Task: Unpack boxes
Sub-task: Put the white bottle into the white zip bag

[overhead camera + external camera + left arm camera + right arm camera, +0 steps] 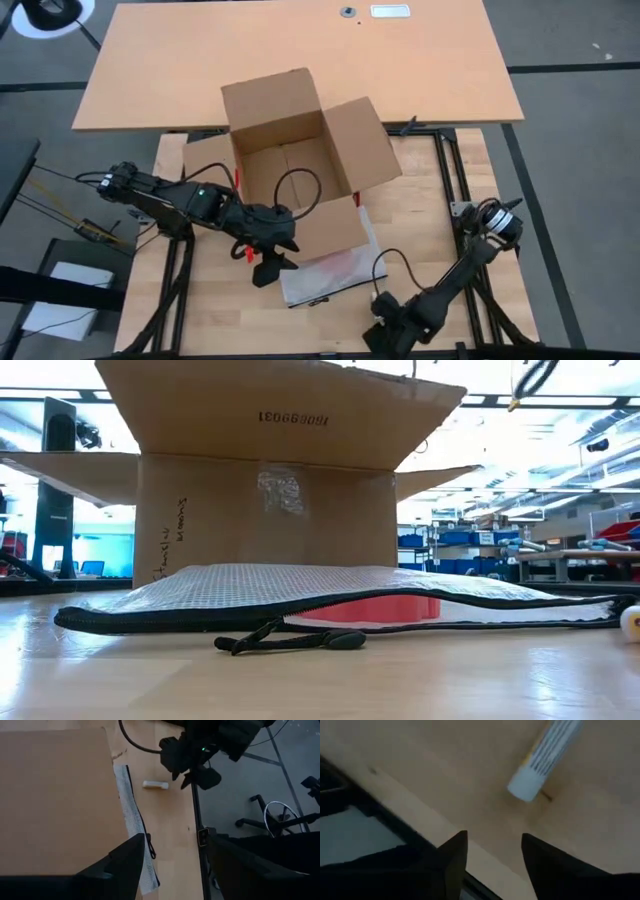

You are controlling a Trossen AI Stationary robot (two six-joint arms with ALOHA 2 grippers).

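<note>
Standing open near table centre, the carton [295,165] is found at about one o'clock from the left gripper [268,265], held empty and spread, nearer than the right gripper [385,335], seemingly parted above a white tube [545,757].

Carton [265,490]: top cropped in my low view | zip bag [335,272]: partly under carton, red contents possibly cloth | white tube [545,757]: end cropped

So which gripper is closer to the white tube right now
Right. The right gripper hangs just over the white tube near the table's front edge; the left gripper is farther off, beside the box above the zip bag.
</note>
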